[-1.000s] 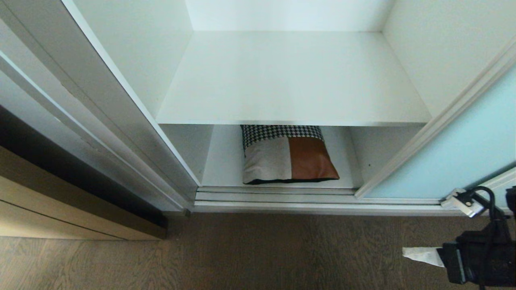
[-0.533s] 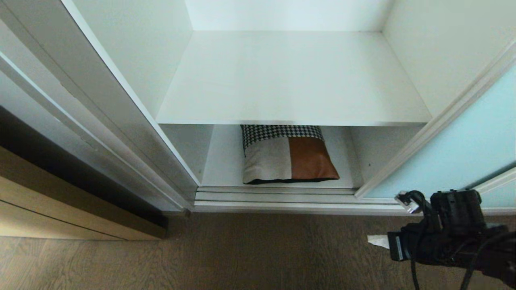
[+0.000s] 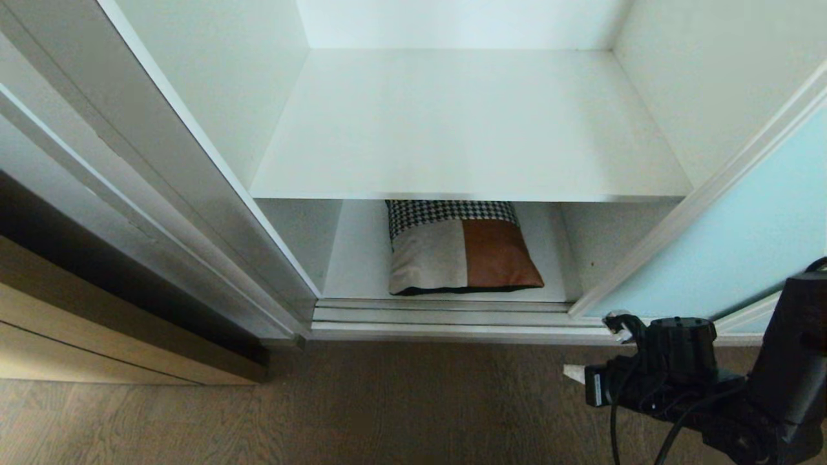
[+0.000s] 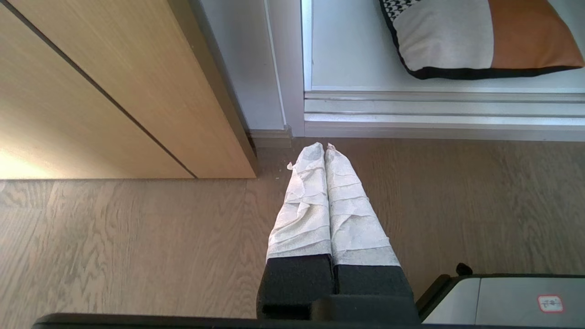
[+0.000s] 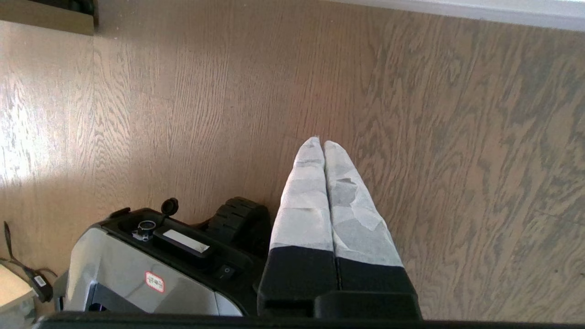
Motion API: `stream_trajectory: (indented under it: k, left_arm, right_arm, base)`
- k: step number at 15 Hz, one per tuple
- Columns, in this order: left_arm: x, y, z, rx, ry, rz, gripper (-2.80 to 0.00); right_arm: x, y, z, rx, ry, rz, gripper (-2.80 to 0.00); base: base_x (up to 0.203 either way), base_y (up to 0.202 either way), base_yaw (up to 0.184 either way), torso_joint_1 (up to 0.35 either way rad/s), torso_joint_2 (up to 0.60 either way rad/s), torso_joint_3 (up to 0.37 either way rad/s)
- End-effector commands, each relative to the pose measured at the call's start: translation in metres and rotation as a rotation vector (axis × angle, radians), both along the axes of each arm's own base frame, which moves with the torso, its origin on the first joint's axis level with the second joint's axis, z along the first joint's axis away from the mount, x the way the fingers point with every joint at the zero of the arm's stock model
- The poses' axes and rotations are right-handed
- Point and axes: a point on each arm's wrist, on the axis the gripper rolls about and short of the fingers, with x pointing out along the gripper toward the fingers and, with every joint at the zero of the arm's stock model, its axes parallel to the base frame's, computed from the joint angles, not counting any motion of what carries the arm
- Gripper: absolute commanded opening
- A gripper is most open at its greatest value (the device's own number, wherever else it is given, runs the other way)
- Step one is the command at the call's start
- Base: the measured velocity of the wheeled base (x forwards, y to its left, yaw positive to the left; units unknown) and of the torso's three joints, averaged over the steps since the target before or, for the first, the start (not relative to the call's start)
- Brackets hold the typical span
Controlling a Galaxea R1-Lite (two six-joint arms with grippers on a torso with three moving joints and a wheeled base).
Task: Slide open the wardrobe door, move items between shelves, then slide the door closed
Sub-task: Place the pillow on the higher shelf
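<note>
Sliding wardrobe door (image 3: pixel 743 239), aqua glass, stands pushed to right; compartment exposed. Upper shelf (image 3: pixel 465 129) bare. Lower shelf (image 3: pixel 362 258) carries a patchwork cushion (image 3: pixel 462 255): houndstooth, grey, tan-brown, black edge, lying flat nr centre-front. No clothing bundle seen. Wood floor (image 3: pixel 387 407) in front. Right gripper (image 5: pixel 323 148) low at right over floor, near door's bottom rail, fingers clenched, nothing held. Left gripper (image 4: pixel 323 151) over floor by wardrobe's left corner, clenched, empty.

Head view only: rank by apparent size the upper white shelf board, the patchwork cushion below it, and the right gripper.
1. Upper white shelf board, clearly largest.
2. Patchwork cushion of houndstooth, grey and brown panels, partly hidden under the shelf.
3. Right gripper, white-wrapped, smallest; mostly hidden by its black wrist, so its full size is unsure.
</note>
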Motion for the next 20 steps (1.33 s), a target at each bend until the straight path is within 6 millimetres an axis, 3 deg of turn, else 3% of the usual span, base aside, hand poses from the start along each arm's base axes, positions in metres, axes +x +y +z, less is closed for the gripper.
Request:
stream_trajectory:
  k: [1,6,11,13,15,17,20]
  left_arm:
    - [0.000,0.000,0.000,0.000,0.002,0.000,-2.80]
    - [0.000,0.000,0.000,0.000,0.003,0.000,-2.80]
    - [0.000,0.000,0.000,0.000,0.002,0.001,-2.80]
    - [0.000,0.000,0.000,0.000,0.002,0.000,-2.80]
    - [0.000,0.000,0.000,0.000,0.001,0.000,-2.80]
    - [0.000,0.000,0.000,0.000,0.003,0.000,-2.80]
    - [0.000,0.000,0.000,0.000,0.002,0.000,-2.80]
  right_arm:
    - [-0.009,0.007,-0.005,-0.014,0.005,0.010,-2.80]
    - [-0.028,0.004,-0.005,-0.045,-0.052,-0.047,-2.80]
    - [-0.029,-0.003,-0.035,-0.075,-0.037,-0.112,-2.80]
    - [-0.039,0.011,-0.040,-0.066,0.008,-0.109,-2.80]
    - [-0.043,0.016,-0.032,-0.037,0.002,-0.147,-2.80]
    - [-0.037,0.015,-0.026,-0.030,-0.036,-0.157,-2.80]
    - [-0.018,-0.003,-0.022,-0.047,-0.106,-0.214,-2.80]
  base:
    - [0.000,0.000,0.000,0.000,0.00,0.000]
    - [0.000,0.000,0.000,0.000,0.00,0.000]
    - [0.000,0.000,0.000,0.000,0.00,0.000]
    - [0.000,0.000,0.000,0.000,0.00,0.000]
    - [0.000,0.000,0.000,0.000,0.00,0.000]
    - [0.000,0.000,0.000,0.000,0.00,0.000]
    - [0.000,0.000,0.000,0.000,0.00,0.000]
